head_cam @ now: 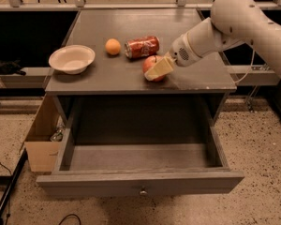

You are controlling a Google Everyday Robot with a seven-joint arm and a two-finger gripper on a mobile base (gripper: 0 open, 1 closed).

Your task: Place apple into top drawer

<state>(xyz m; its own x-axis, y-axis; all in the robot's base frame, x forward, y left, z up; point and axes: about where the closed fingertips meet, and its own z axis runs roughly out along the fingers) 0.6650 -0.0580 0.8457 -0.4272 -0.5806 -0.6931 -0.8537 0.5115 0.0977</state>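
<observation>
Camera view: the apple (150,63) sits on the grey table (131,22) near its front edge, just right of centre and directly above the open top drawer (93,185). The task's object is not yet in the drawer. The gripper (155,71) comes in from the right on the white arm (234,27), lies against the apple's front-right side and angles down-left, which looks like a side-on approach for a grasp. Whether it pinches the fruit or only brackets it, I cannot tell. The drawer is pulled fully out and nothing shows in it, ready to receive, with its knob (143,190) facing the camera. A red soda can (142,47) lies on its side just behind the apple; its white lettering is not legible. An orange (113,46) and a white bowl (71,58) sit further left, out of the path.
</observation>
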